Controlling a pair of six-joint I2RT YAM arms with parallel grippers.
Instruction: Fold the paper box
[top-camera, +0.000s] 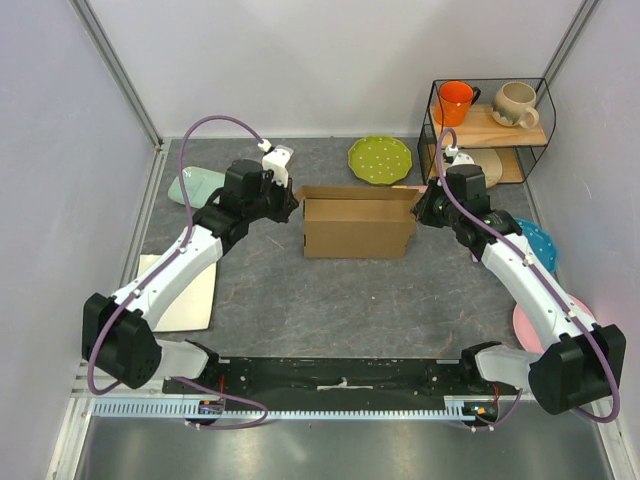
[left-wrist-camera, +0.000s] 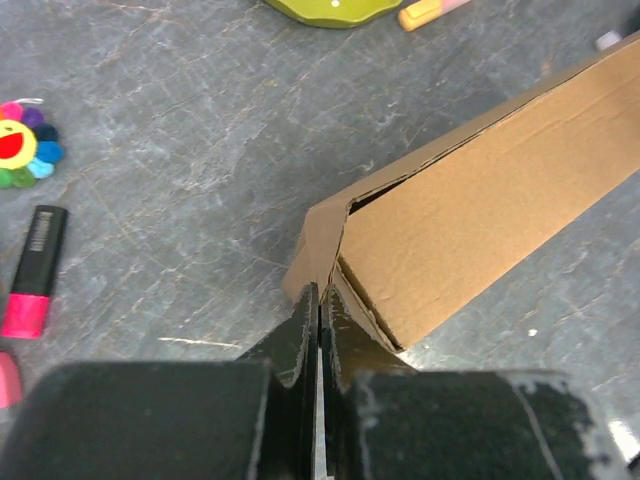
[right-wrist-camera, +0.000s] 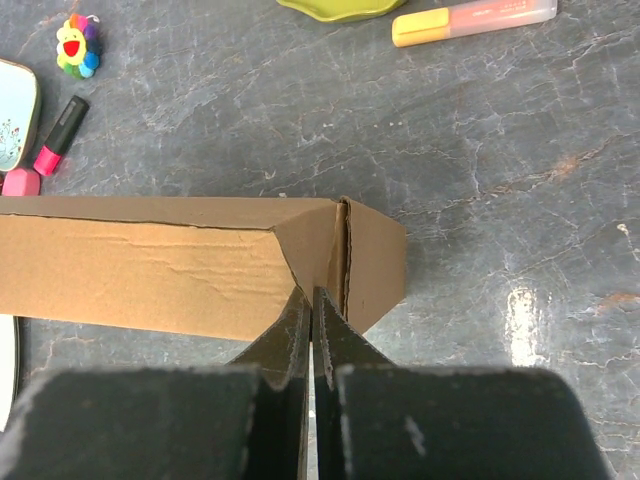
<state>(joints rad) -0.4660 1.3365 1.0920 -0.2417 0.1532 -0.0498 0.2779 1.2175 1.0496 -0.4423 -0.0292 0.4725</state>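
Box sits mid surface, long axis left-right, between both arms: left hand pinching the flap at left end, right hand pinching the flap at right end, equally near.

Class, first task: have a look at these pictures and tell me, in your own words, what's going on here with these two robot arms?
Two robot arms are working on the paper box, which sits in the middle of the table. The left gripper is shut, with its tips pinching the folded flap at the box's left end. The right gripper is also shut, with its tips at the flap seam on the right end. The walls stand up, but the top looks not yet closed.
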